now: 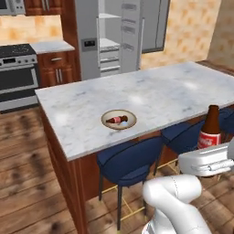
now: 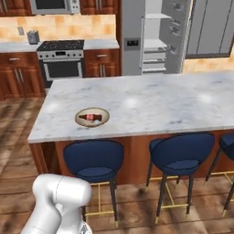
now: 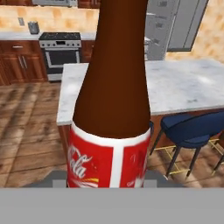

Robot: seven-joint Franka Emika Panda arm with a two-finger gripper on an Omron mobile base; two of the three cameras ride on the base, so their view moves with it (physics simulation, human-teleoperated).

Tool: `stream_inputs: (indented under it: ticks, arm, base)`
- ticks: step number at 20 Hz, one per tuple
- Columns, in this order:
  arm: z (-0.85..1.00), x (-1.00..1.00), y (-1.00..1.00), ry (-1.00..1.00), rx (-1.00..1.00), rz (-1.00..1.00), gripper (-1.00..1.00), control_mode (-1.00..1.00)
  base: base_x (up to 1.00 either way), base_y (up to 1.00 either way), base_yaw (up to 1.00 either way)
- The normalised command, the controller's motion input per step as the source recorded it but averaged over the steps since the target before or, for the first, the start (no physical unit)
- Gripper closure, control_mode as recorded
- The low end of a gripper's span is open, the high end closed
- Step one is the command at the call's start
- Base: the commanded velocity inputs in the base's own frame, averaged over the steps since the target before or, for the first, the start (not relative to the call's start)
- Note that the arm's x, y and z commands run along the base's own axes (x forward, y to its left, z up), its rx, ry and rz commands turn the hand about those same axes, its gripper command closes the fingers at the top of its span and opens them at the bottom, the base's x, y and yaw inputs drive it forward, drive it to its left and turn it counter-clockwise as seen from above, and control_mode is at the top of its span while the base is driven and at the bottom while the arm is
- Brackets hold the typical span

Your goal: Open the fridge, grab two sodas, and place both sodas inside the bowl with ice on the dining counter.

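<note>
We see the white arm's gripper [image 1: 211, 153] clasping an upright dark brown red-labelled soda bottle [image 1: 210, 129] beside the marble dining counter's [image 1: 183, 91] stool-side edge; another bottle [image 1: 117, 120] lies in the tan bowl [image 1: 130, 123] near that edge.

Dark brown soda bottle [image 3: 114, 78] with red-and-white label, white-grey marbled dining counter [image 1: 155, 96], blue stools [image 2: 93, 162]

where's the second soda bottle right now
The second soda bottle stands upright in the claw at the right edge of the left base view, above the blue stools and short of the dining counter, away from the bowl.
</note>
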Motion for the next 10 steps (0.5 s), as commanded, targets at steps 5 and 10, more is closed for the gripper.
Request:
stream_inputs:
  ticks: [5,10]
  arm:
    - [0.00,0.00,0.00,0.00,0.00,0.00,1.00,1.00]
    - [0.00,0.00,0.00,0.00,0.00,0.00,1.00,1.00]
  base:
    - [0.53,-0.48,0.47]
    - [0.79,-0.52,0.41]
